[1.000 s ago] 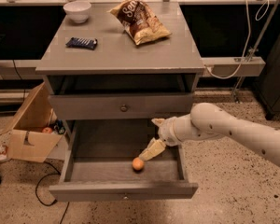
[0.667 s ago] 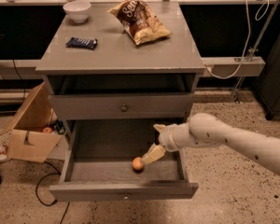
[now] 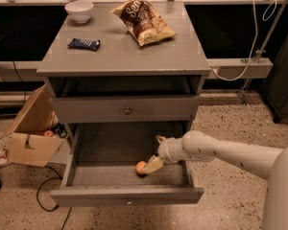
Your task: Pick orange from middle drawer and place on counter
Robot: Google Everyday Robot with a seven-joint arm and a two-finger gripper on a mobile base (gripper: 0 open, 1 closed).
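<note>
Moved since the earlier frame: gripper, brought down and leftward to the right side of the orange, which is left unshifted. Counter: grey top slab, on which a chip bag, a white bowl and a dark blue bar are laid. Middle drawer: pulled out, tray exposed. Gripper: held inside the tray, jaws spread apart, nothing grasped. Orange: lying on the tray floor near the front wall, touched by the lower finger.

Bowl; chip bag; candy bar, perhaps; cardboard box.
</note>
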